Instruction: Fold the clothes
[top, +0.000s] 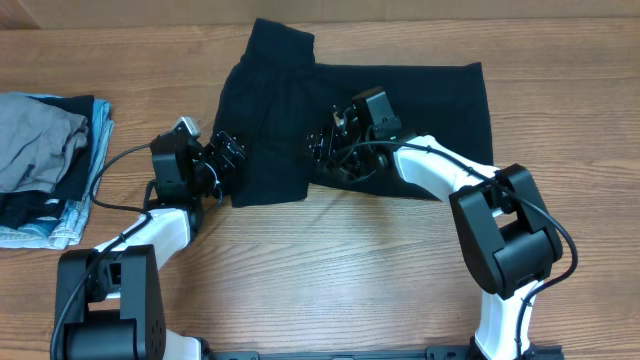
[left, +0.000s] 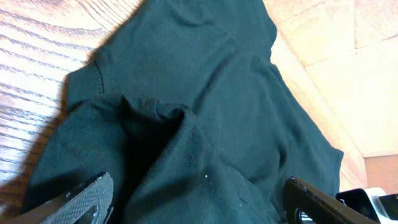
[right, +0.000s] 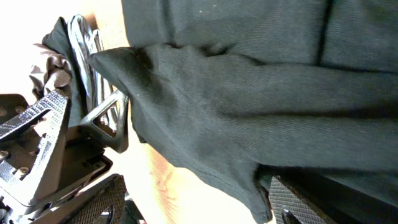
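A black garment (top: 330, 110) lies spread on the wooden table, with a folded part at its left. It fills the left wrist view (left: 205, 106) and the top of the right wrist view (right: 249, 81). My left gripper (top: 228, 158) is at the garment's lower left edge. Its jaws (left: 199, 202) are open, with bunched cloth between the fingers. My right gripper (top: 325, 150) is at the lower edge near the garment's middle. Its jaws (right: 196, 205) are open. The cloth's hem is behind the right finger, and bare table shows between the fingers.
A stack of folded clothes (top: 45, 165) in grey, black and blue sits at the table's left edge. The left arm's cable (top: 110, 170) runs beside it. The wooden table (top: 330, 270) extends towards the front. The left gripper shows in the right wrist view (right: 99, 118).
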